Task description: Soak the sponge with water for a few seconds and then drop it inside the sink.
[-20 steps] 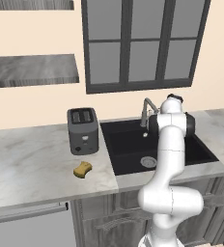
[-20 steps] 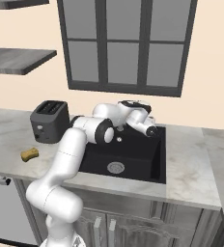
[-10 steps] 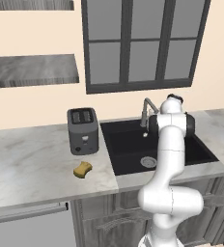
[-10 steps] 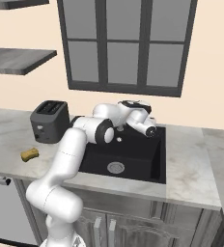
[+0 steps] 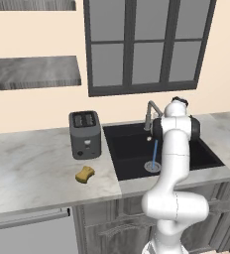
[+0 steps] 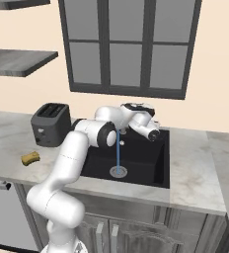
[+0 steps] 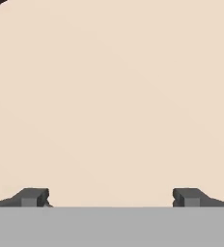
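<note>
Left base view, one sponge [image 5: 85, 174], one toaster [image 5: 85, 134], one water [image 5: 154, 151] stream

Even, bright rendered light; soft faint shadows; no glare; sharp focus throughout; no edge distortion.

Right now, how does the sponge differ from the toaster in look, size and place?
The sponge is yellow-orange and rounded with a pinched waist; the toaster is dark grey and boxy. The sponge is much smaller and lies flat, while the toaster stands upright with two slots on top. The sponge lies nearer the counter's front edge; the toaster stands behind it, close to the wall. Both rest on the marble counter left of the sink, untouched.
</note>
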### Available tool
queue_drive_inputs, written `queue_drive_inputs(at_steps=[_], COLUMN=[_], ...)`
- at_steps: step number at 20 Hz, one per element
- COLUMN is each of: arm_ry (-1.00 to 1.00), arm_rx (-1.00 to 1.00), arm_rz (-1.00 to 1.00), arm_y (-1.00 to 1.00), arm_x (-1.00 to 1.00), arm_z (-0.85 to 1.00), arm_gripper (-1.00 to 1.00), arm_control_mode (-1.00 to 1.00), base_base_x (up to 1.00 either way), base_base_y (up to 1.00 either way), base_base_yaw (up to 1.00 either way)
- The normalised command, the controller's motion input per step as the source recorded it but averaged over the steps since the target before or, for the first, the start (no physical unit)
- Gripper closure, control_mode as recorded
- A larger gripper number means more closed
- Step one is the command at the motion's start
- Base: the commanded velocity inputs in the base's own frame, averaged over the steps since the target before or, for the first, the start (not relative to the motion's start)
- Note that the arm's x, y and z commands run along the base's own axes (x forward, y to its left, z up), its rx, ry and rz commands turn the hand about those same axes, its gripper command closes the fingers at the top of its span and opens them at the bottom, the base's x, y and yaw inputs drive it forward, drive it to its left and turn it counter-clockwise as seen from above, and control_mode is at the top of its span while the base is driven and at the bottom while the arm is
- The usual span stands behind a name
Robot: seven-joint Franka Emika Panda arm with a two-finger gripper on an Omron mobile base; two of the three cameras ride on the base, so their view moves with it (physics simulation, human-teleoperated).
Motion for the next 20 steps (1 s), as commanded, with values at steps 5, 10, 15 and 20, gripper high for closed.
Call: queue_drive_inputs(at_steps=[5, 10, 15, 20], arm_ry=[0.02, 0.01, 0.00, 0.00], arm_rx=[0.00, 0.02, 0.07, 0.08], arm_rz=[-0.05, -0.04, -0.05, -0.05], arm_y=[-0.41, -0.45, -0.49, -0.49], arm_x=[0.00, 0.00, 0.00, 0.00], arm_z=[-0.34, -0.01, 0.00, 0.00], arm_gripper=[-1.00, -1.00, -1.00, -1.00], arm_control_mode=[-1.00, -1.00, -1.00, -1.00], base_base_x=[0.00, 0.00, 0.00, 0.00], base_base_y=[0.00, 0.00, 0.00, 0.00], base_base_yaw=[0.00, 0.00, 0.00, 0.00])
